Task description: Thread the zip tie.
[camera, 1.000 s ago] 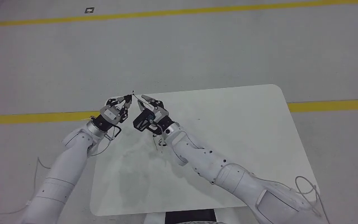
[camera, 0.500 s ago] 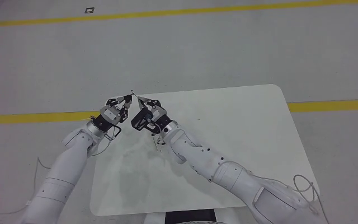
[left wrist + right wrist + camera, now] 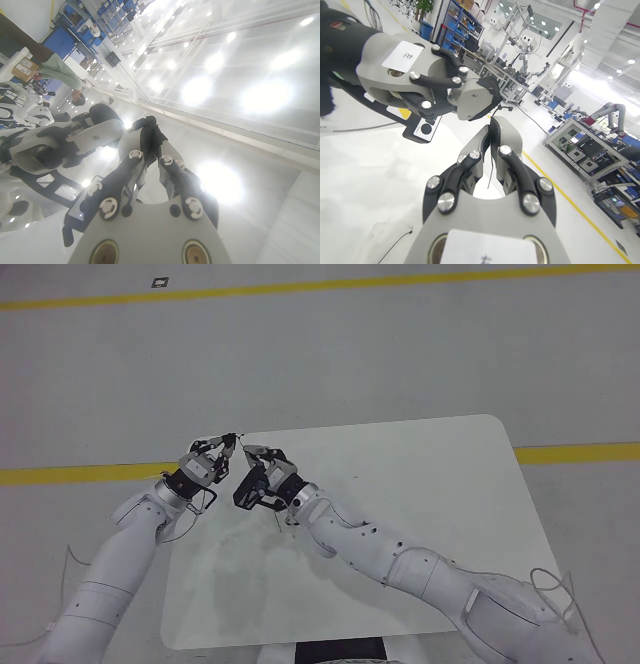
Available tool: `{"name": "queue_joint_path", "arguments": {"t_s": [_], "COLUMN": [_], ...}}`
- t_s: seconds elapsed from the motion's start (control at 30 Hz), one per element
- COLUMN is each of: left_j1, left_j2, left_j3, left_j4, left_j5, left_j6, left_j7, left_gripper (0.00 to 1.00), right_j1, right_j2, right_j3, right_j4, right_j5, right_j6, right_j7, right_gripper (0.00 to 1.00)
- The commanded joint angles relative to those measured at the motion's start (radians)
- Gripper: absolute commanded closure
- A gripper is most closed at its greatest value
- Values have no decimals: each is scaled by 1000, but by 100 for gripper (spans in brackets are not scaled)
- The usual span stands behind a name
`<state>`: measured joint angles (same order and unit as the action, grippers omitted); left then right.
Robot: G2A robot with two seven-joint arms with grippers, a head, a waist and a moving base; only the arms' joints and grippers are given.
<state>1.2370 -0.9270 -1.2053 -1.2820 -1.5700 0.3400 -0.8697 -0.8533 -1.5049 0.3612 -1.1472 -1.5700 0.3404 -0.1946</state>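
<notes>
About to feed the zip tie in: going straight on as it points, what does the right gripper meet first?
Probably the left gripper, its tips just ahead of the right gripper, which is shut on the zip tie; depth is unclear.

You are looking down on a white table (image 3: pixel 450 494) with rounded corners, standing on a pale grey floor (image 3: pixel 400 354). Yellow lines (image 3: pixel 300 286) are running across that floor, one meeting the table at both sides. Around you, shelves of blue bins (image 3: pixel 456 30) are lining the hall, a potted plant (image 3: pixel 423 7) is standing beside them, a metal-framed bench (image 3: pixel 585 145) is sitting near a floor line, and ceiling lights (image 3: pixel 265 95) are glaring overhead.
</notes>
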Motion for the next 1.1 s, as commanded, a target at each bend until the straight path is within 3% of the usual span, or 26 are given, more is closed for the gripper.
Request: {"name": "queue_joint_path", "arguments": {"t_s": [0.0, 0.17, 0.37, 0.67, 1.07], "left_j1": [0, 0, 0, 0, 0], "left_j2": [0, 0, 0, 0, 0], "left_j3": [0, 0, 0, 0, 0], "left_j4": [0, 0, 0, 0, 0], "left_j5": [0, 0, 0, 0, 0], "left_j6": [0, 0, 0, 0, 0], "left_j7": [0, 0, 0, 0, 0], "left_gripper": [100, 100, 100, 100, 100], "right_j1": [12, 45, 44, -22, -77], "right_j2": [12, 39, 67, 96, 117], "right_j3": [-21, -76, -77, 0, 47], "right_j4": [-8, -28, -68, -128, -168], "right_j5": [0, 0, 0, 0, 0], "right_j6": [0, 0, 0, 0, 0], "right_j7": [13, 44, 66, 69, 68], "right_gripper": [100, 100, 100, 100, 100]}}
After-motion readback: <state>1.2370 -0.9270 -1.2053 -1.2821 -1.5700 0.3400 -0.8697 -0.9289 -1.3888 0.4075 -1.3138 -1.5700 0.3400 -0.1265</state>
